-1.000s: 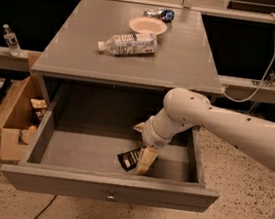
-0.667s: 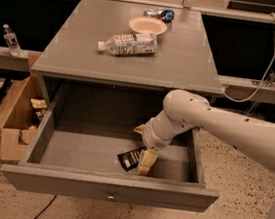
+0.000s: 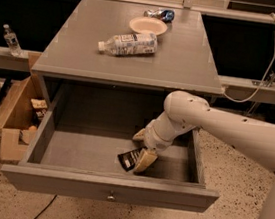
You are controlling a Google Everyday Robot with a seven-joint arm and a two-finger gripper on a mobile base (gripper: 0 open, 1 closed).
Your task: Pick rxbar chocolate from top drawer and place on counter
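Reaching into the open top drawer (image 3: pixel 67 183), the gripper (image 3: pixel 142 148) sits low over its floor, fingers (image 3: pixel 146 160) spread, one tip against the rxbar chocolate (image 3: pixel 129 159); the bar lies tilted near the front panel, seemingly not yet pinched; the low stance suits closing on the flat wrapper; the counter (image 3: pixel 184 62) above, bearing a bottle (image 3: pixel 128 44) and bowl (image 3: pixel 147 25), leaves room for it.

No lettering is legible on the rxbar chocolate (image 3: pixel 127 159) at the jaws in the top drawer (image 3: pixel 67 185).
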